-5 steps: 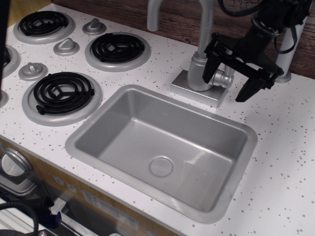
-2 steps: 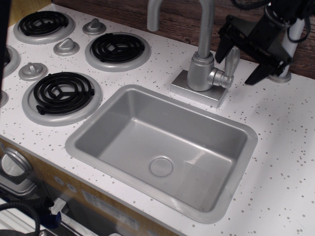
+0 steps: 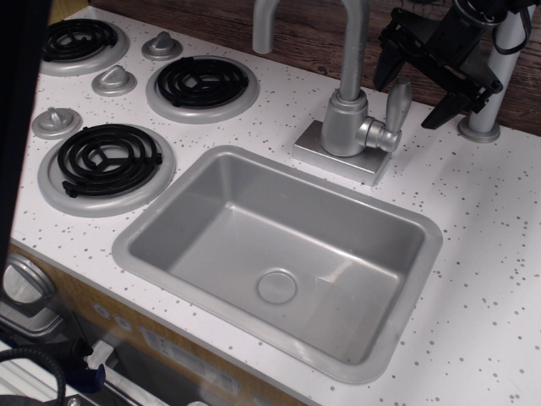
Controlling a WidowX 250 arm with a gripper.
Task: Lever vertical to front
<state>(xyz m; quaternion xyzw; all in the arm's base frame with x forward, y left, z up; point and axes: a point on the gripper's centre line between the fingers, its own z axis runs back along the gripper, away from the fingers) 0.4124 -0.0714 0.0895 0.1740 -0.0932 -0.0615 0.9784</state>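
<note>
Silver-grey lever stands upright at upper centre-right of the frame, its paddle pointing up from the short stub on the right side of the faucet body. A second ago the black gripper was lower, straddling that stub with one finger close against the faucet; the paddle could not be made out then. Since then it has lifted up and toward the upper right, and the lever has been vertical in the last two looks.

- Gripper now: fingers spread wide, holding nothing. One finger hangs just above and left of the paddle tip, the other off to the right, near the base of a grey post. No contact with the lever that I can see.
- Meaning for the task (my reading): lever sits at its vertical start; the swing to the front, toward the sink, is not yet done. The retreat looks like repositioning for a push from behind.

Hard to make out: arm and wrist are cut off by the top edge. The spout also leaves the frame at top. A dark blurred strip covers the left edge. How near the left finger is to the paddle in depth, I cannot tell.
</note>
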